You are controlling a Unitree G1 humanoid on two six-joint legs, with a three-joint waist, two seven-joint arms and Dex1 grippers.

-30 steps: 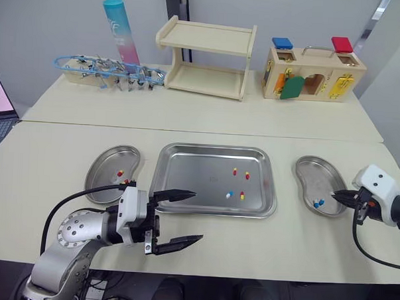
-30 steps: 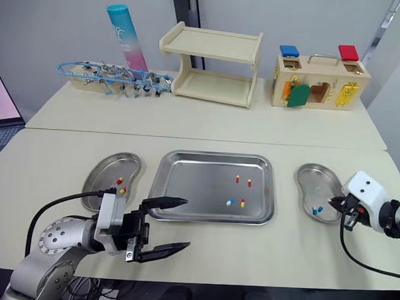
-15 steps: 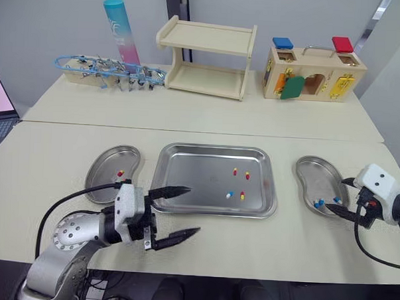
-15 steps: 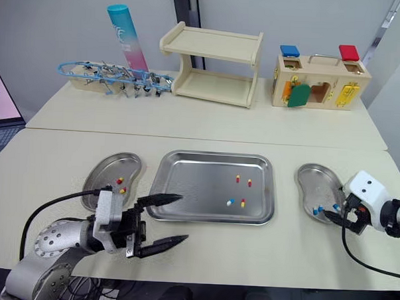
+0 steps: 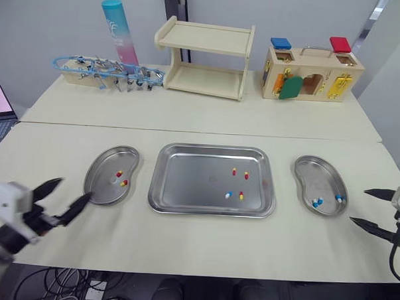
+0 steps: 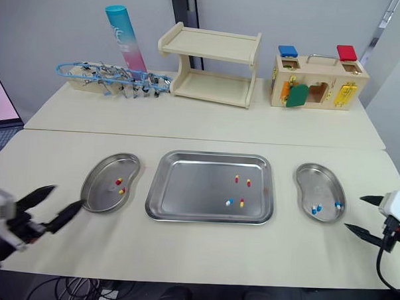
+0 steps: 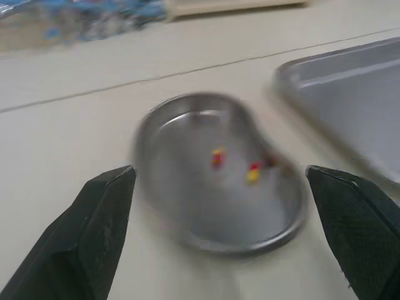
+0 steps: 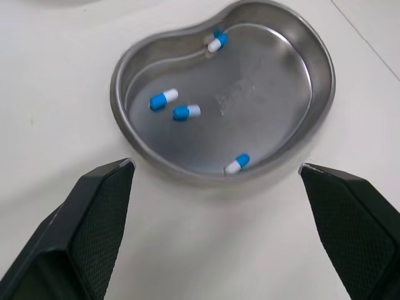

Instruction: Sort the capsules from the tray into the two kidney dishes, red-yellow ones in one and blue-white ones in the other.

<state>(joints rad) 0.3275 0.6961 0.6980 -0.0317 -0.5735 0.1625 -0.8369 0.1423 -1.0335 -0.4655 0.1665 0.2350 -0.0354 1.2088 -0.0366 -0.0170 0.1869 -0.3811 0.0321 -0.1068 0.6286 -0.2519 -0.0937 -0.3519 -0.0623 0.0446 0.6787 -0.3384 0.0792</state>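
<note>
Blurred in the left wrist view: the left kidney dish [image 7: 187, 194], where the red-yellow capsules [image 7: 217, 156] smear together, two or three, count unsure. Beside it the tray [image 7: 356, 112] is cut off by that picture's edge, one corner in view. At the head view's edge, the right gripper [image 5: 358, 206], arm cut off. At far left, a laptop [image 6: 1, 105], mostly cut off. The tray capsules [image 5: 229, 194] are tiny there, halves hard to tell apart.
</note>
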